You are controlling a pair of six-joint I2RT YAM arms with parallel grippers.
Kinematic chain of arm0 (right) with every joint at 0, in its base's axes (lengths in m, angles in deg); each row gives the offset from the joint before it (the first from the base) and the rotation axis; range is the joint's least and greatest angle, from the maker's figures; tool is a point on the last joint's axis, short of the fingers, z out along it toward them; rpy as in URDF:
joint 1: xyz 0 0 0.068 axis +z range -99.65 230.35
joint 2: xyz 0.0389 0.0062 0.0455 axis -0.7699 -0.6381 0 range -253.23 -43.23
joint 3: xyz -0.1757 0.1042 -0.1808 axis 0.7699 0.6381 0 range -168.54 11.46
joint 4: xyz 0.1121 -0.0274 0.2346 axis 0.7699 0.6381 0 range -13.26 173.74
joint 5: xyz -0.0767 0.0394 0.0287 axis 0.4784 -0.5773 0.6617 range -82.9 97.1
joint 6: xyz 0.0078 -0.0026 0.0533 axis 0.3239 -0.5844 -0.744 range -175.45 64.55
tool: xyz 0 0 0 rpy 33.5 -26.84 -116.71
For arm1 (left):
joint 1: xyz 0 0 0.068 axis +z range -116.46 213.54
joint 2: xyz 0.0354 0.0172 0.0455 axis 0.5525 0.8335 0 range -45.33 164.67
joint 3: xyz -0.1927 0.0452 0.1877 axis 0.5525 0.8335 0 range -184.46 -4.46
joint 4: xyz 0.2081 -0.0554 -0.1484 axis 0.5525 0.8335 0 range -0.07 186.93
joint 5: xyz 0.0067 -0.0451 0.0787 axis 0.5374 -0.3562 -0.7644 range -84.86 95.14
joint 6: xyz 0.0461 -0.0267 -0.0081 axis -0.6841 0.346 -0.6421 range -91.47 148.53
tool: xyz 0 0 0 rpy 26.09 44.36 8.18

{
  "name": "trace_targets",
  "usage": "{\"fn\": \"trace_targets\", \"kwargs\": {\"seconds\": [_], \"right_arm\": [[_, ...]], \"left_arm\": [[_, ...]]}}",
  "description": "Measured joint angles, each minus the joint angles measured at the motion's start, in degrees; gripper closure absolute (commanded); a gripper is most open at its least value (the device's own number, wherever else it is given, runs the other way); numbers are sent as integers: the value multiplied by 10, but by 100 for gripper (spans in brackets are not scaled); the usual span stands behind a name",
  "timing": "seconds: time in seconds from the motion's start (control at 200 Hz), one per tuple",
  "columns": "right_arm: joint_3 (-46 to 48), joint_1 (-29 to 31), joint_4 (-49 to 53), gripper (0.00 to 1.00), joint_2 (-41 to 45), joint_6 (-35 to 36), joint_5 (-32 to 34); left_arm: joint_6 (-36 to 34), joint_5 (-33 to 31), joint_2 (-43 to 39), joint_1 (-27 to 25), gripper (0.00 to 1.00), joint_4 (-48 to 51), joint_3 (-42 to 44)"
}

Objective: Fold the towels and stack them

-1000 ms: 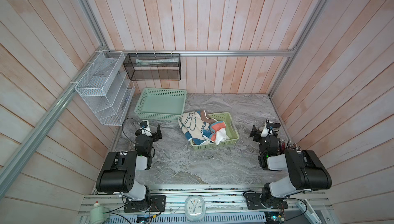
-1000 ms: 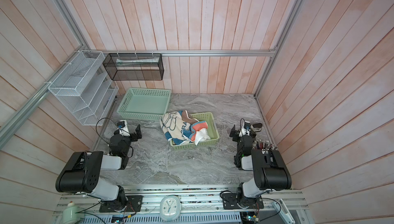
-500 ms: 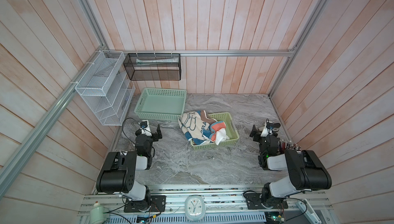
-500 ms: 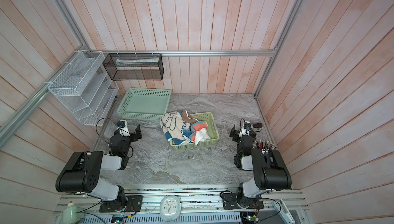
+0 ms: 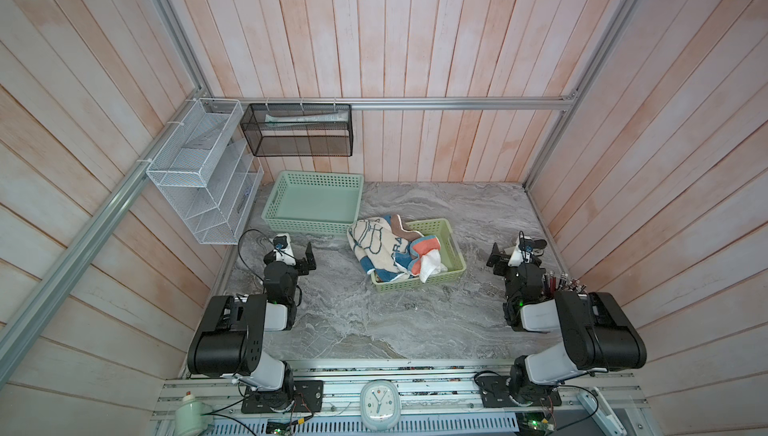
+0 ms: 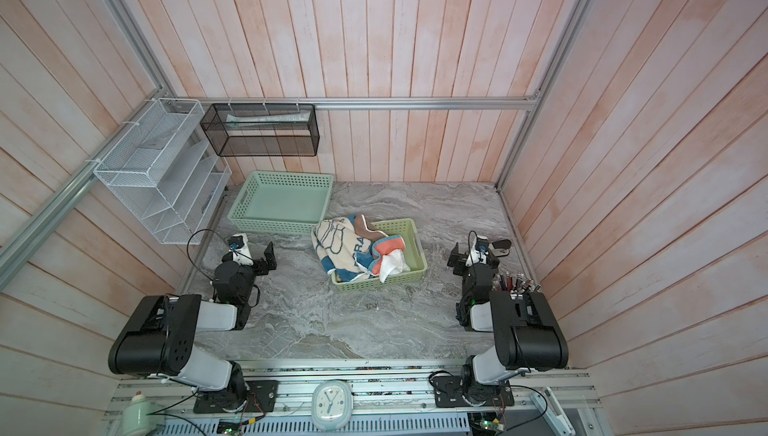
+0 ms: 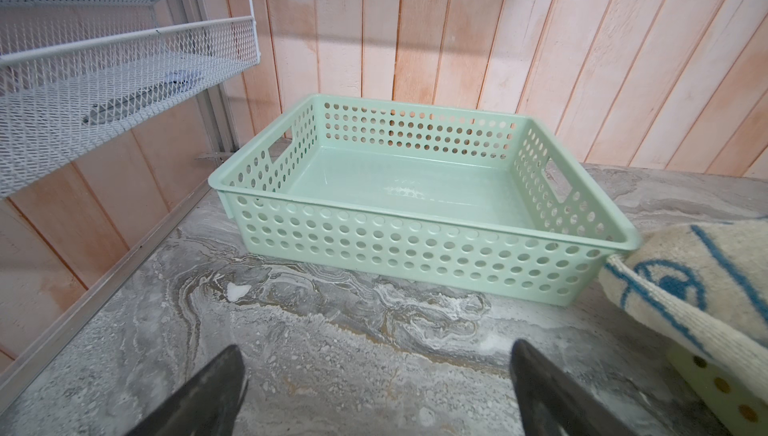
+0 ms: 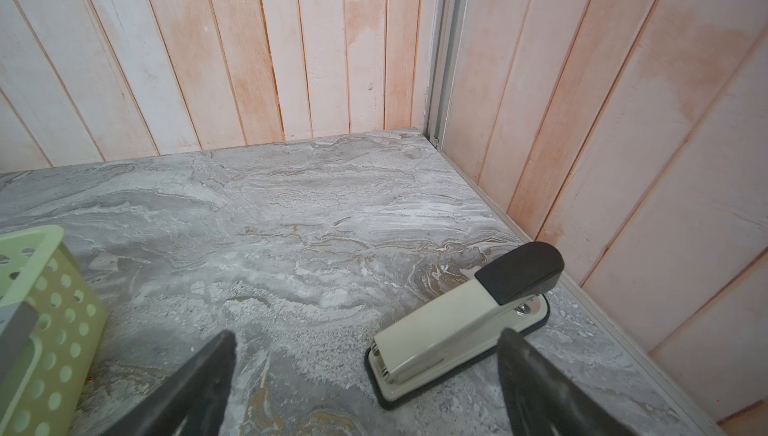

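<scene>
Overhead, towels (image 5: pixel 386 247) heaped in basket (image 5: pixel 415 285), left wrist sees cream corner (image 7: pixel 685 288), both jaws wide, empty.

Looped terry-cloth towels (image 5: pixel 390 249) lie in a perforated, semi-gloss yellow-green plastic basket (image 5: pixel 411 284). Beside that basket: smooth mint plastic basket (image 7: pixel 415 243), matt grey marbled tabletop (image 5: pixel 374 322), whitewashed wood-plank wall (image 5: pixel 415 39), white-painted metal mesh rack (image 5: pixel 195 172).

Your left arm (image 5: pixel 232 342) and right arm (image 5: pixel 598 338) sit folded low at the two sides — elbows back. Your left gripper (image 7: pixel 376 351) and right gripper (image 8: pixel 368 336) — jaws spread wide, empty, facing forward.
</scene>
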Motion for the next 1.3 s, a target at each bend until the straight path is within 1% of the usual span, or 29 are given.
{"fn": "trace_targets", "kwargs": {"seconds": [0.23,0.32,0.35,0.415,0.47,0.515,0.57,0.605,0.675,0.775,0.83,0.875,0.915,0.965,1.005,1.045,1.12,1.195,1.215,1.3], "right_arm": [[0,0,1,2,4,-4,13],[-1,0,28,2,40,-7,23],[-7,0,60,4,64,-14,26],[-45,0,156,13,119,-29,28],[-96,1,242,15,152,-50,26],[-146,6,314,17,171,-65,24],[-201,21,396,18,185,-82,24],[-230,41,437,19,192,-89,27],[-271,112,508,21,197,-99,40],[-304,265,572,21,176,-108,66],[-328,356,596,18,136,-117,67],[-350,409,610,16,95,-125,58],[-369,442,616,16,54,-137,38],[-383,462,616,16,6,-149,12],[-386,465,615,16,-21,-154,-4],[-386,461,616,17,-52,-157,-20],[-386,435,613,25,-90,-162,-53],[-388,388,605,33,-106,-167,-106],[-390,377,603,35,-107,-169,-110],[-416,300,604,43,-127,-168,-158]], "left_arm": [[0,0,0,0,0,0,0],[0,0,0,0,0,0,0],[0,0,0,0,0,-1,1],[0,-7,-4,-2,0,-15,11],[0,-19,-21,-7,0,-10,23],[2,-28,-56,-10,0,18,26],[10,-37,-109,-12,1,76,16],[20,-41,-147,-12,2,129,-2],[50,-50,-200,-12,7,228,-58],[105,-38,-241,-12,16,354,-136],[138,-14,-249,-13,18,411,-162],[161,4,-250,-18,18,449,-173],[190,22,-247,-28,19,485,-176],[218,39,-241,-47,20,523,-175],[235,50,-235,-65,22,543,-172],[252,61,-227,-94,22,560,-168],[279,80,-210,-145,23,577,-163],[301,97,-184,-190,24,582,-163],[304,99,-177,-197,24,581,-163],[319,110,-141,-228,24,582,-167]]}}
